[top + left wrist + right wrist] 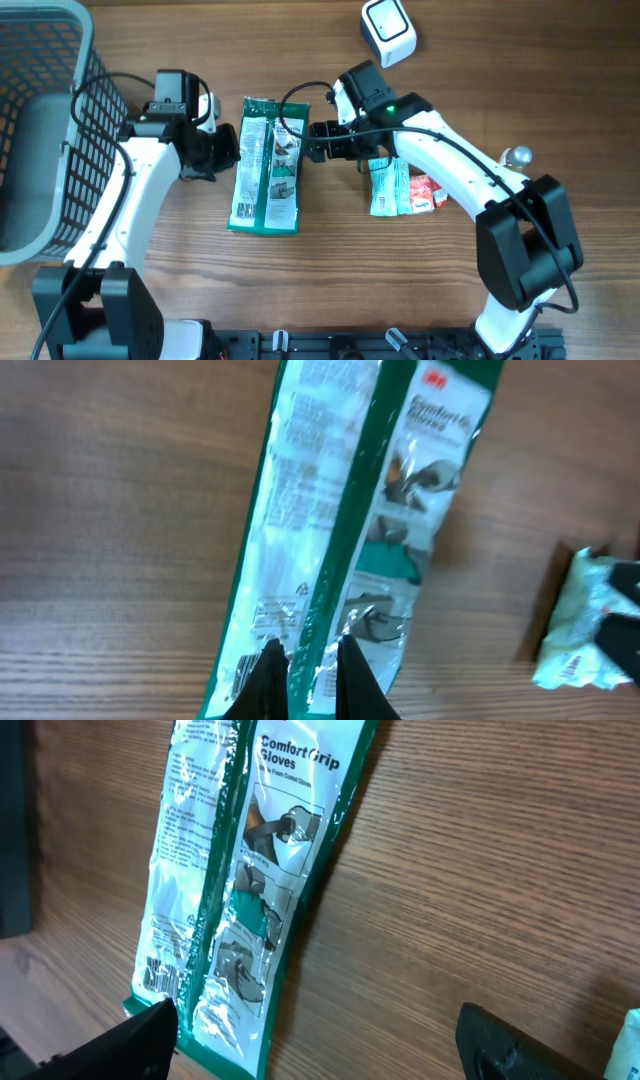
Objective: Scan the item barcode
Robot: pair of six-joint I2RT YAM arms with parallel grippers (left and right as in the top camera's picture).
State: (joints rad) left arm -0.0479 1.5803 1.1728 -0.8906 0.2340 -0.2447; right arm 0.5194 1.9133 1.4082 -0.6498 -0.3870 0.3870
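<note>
At desk (330, 280) centre, holding left claw shut and empty beside glove pack (266, 165), holding right claw (312, 141) apart. Yet to lift and present barcode (160, 977) to far scanner (388, 30).

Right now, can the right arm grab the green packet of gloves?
Probably yes. The right gripper is open and right beside the packet, with only bare table between them. The left gripper is shut and empty on the other side, out of the way.

Wooden table (560, 90) — on it a green glove pack (266, 165), small packets (400, 190), white scanner (388, 30), wire basket (92, 110).
</note>
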